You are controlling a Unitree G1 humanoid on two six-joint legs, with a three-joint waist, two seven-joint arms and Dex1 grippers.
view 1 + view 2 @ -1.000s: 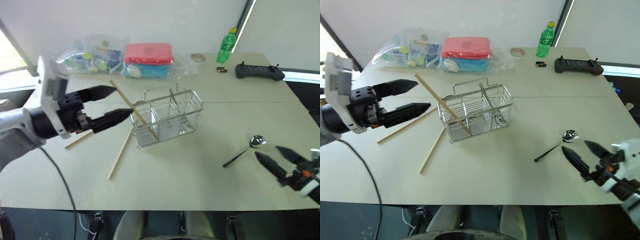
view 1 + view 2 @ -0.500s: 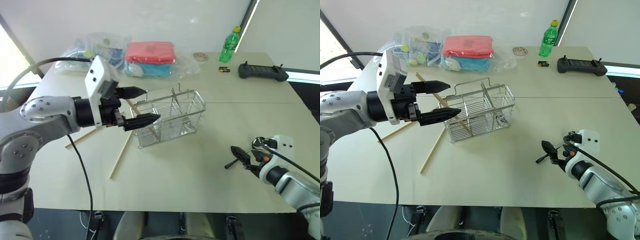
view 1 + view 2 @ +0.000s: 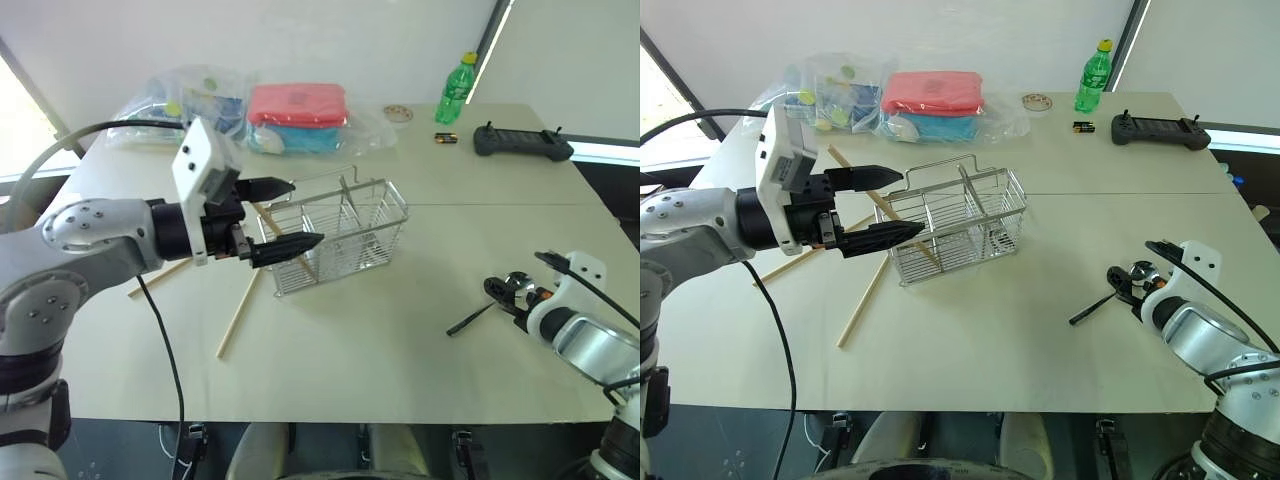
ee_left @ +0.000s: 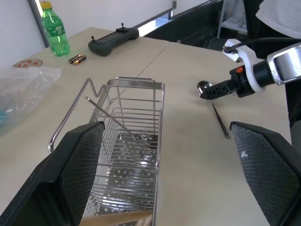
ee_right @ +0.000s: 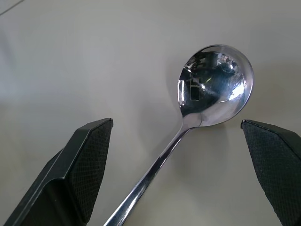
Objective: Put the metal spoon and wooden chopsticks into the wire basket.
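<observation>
1. We find the right gripper (image 5: 176, 174) spread wide and empty, its two black fingers straddling the small shiny round-bowled metal spoon (image 5: 214, 87), which lies flat on the pale beige table (image 3: 380, 360) near the right edge.
2. We judge the spoon light, rigid and slippery; the thin neck just below the bowl looks the surest hold.
3. We note the edge close by but open tabletop between spoon and basket.
4. The left gripper (image 3: 285, 214) is spread wide, holding nothing, at the near end of the rectangular silver wire basket (image 3: 340, 232).
5. One long pale wooden chopstick (image 3: 262, 210) leans inside the basket; two more (image 3: 240, 308) lie flat beside it. We judge them light and stiff, best pinched mid-length.
</observation>
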